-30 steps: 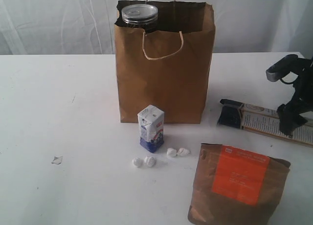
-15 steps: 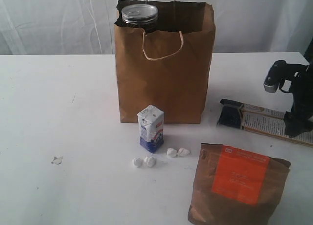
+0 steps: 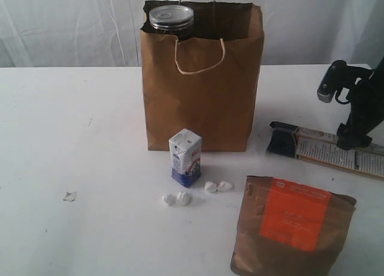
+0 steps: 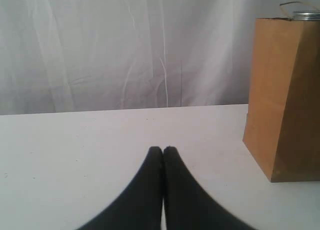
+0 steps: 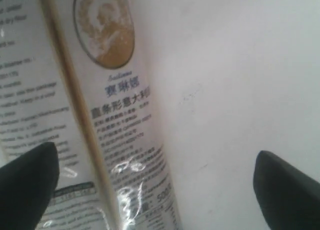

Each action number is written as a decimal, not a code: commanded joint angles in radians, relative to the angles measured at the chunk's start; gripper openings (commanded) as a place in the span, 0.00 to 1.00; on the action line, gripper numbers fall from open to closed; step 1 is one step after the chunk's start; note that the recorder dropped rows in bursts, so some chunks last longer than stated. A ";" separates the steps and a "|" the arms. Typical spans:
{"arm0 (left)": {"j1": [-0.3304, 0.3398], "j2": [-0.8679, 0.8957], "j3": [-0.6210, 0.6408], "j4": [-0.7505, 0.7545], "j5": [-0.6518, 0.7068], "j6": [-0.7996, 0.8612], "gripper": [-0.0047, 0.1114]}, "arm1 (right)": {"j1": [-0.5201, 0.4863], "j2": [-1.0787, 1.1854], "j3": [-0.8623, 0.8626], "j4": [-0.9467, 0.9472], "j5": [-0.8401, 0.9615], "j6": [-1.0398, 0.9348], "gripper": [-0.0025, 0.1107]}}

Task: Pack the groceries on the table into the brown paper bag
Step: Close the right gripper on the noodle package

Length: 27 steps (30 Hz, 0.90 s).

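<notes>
- The brown paper bag (image 3: 202, 87) stands upright and open at the back middle of the white worktop (image 3: 72, 138), with a pale cord handle (image 3: 200, 57) hanging down its front face.
- A silver-topped can (image 3: 171, 17) sits inside the bag at its left front corner, and its lid shows above the rim.
- A small white and blue carton (image 3: 185, 158) stands upright just in front of the bag, apart from it.
- Four small white lumps lie in two pairs in front of the carton, one pair (image 3: 177, 198) to its front and the other (image 3: 218, 186) to its right.
- A brown pouch with an orange label (image 3: 293, 228) lies flat at the front right of the worktop.
- A flat printed box (image 3: 336, 150) lies to the right of the bag, with its dark end pointing toward the bag.
- The right end effector (image 3: 351, 138) is low over the box with its fingers spread wide. In the right wrist view one finger (image 5: 27, 185) is over the box's printed face (image 5: 110, 90) and the other is over bare worktop. It holds nothing, and I cannot tell whether it touches the box.
- The left end effector (image 4: 163, 152) has its fingers pressed together and empty. It is above bare worktop, well to the side of the bag.
- A small chipped mark (image 3: 70, 196) shows on the worktop at the front left.
</notes>
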 commanded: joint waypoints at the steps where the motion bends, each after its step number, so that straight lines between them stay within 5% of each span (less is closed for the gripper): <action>1: -0.005 -0.004 0.004 0.020 -0.006 0.003 0.04 | 0.001 0.006 0.000 0.049 -0.095 0.036 0.89; 11: -0.005 -0.004 0.004 0.020 -0.006 0.003 0.04 | 0.001 0.008 0.000 0.043 -0.029 0.103 0.89; 16: -0.005 -0.004 0.004 0.020 -0.006 0.003 0.04 | 0.001 0.006 0.000 0.214 0.085 0.253 0.89; 27: -0.005 -0.004 0.004 0.020 -0.006 0.003 0.04 | 0.001 0.098 0.000 0.103 0.075 0.114 0.89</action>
